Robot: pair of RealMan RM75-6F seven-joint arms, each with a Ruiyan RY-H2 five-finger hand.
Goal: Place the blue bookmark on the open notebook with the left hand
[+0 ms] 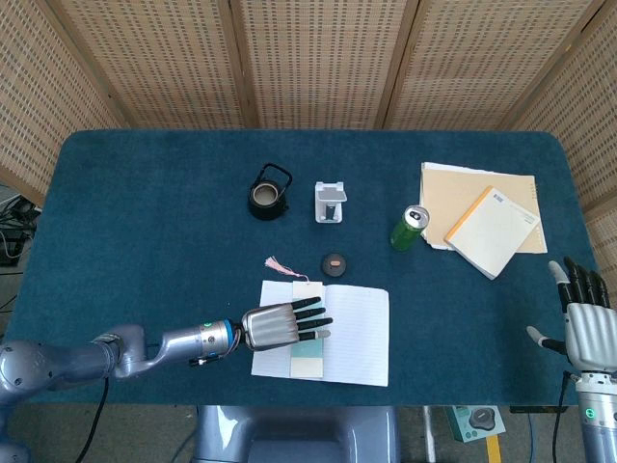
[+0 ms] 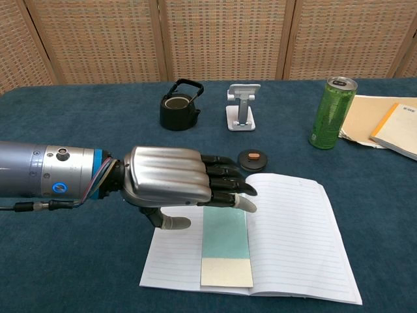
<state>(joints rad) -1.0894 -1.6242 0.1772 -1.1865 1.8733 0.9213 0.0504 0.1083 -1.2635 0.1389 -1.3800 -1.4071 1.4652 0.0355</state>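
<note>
- Head view: we see the open notebook (image 1: 323,333) near the desk's (image 1: 145,212) front edge, with the blue bookmark (image 1: 308,355) lying flat on its left page beside the centre fold, its pink tassel (image 1: 278,264) trailing onto the desk beyond the notebook's far-left corner. Our left hand (image 1: 280,326) hovers over the left page, fingers extended and spread, holding nothing. Our right hand (image 1: 588,323) stands at the front-right corner, fingers apart, empty.
- Chest view: the blue bookmark (image 2: 225,244) rests free of the left hand (image 2: 172,184), whose fingertips (image 2: 244,204) lie above its far end; contact cannot be judged. We judge the placement not yet done, with the hand still moving.
- Writing: the green can (image 2: 332,112) and the orange-edged pad (image 1: 493,231) carry markings too small to read.
</note>
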